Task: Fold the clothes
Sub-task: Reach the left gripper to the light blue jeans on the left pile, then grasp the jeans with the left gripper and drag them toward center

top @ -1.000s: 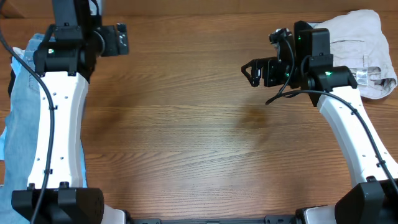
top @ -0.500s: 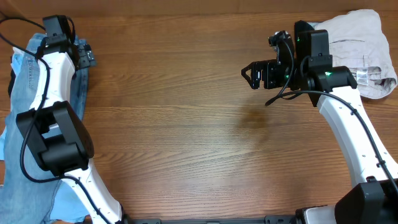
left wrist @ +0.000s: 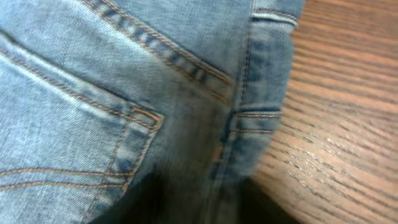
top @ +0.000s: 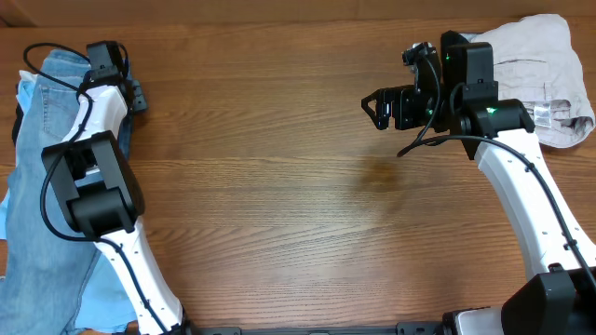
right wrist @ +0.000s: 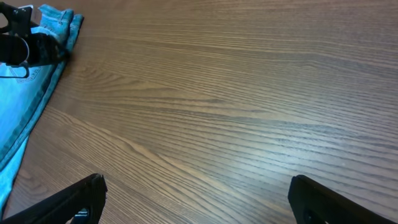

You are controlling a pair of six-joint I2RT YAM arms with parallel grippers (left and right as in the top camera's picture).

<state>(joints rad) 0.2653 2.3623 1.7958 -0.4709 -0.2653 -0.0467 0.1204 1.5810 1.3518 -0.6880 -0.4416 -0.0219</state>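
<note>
Light-blue denim jeans (top: 47, 140) lie in a long heap down the table's left edge; the left wrist view shows their waistband seam and a stitched back pocket (left wrist: 74, 137). My left gripper (top: 133, 93) sits low at the jeans' upper right edge. Its dark, blurred fingers (left wrist: 155, 205) press in on both sides of the denim fold, and my left gripper (left wrist: 205, 208) is still closing on it. My right gripper (top: 377, 107) hovers over bare wood at the upper right, wide open with nothing between its fingers (right wrist: 81, 199). Far off, the right wrist view shows the jeans (right wrist: 31, 93).
Beige trousers (top: 540, 65) lie crumpled at the back right corner, behind the right arm. Pale-blue cloth (top: 7, 209) shows under the jeans at the left edge. The wooden table (top: 279, 205) spreads between the two arms.
My left arm has swung left and down to the jeans' edge, and its jaws are closing in on the denim. The right arm has not moved.
</note>
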